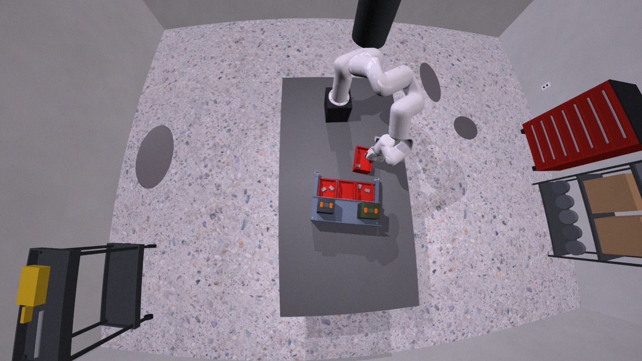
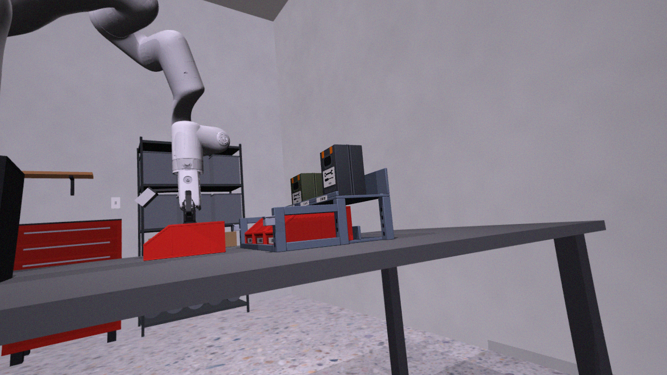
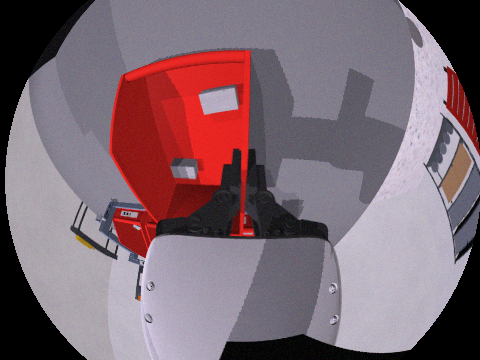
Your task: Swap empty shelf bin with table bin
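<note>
The gripper point(image 3: 243, 160) pinches the side wall of the red bin point(image 3: 175, 134) on the desk point(image 1: 345, 251), two grey parts point(image 3: 219, 102) inside it.

- A shelf point(image 1: 345, 218) stands mid-table point(image 1: 314, 278), three bins point(image 1: 345, 188) side by side in it.
- Two boxes point(image 1: 368, 210) sit on its top board.
- A fourth bin point(image 1: 361, 158) sits on the table between shelf and arm base point(image 1: 337, 112).
- The gripper point(image 3: 243, 170) straddles this bin's side wall.

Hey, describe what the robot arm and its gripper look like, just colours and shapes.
The arm is glossy white, built of rounded tubular links, rising from a black square base block. Its gripper has black fingers under a pale grey housing with small screws. No cables show.
</note>
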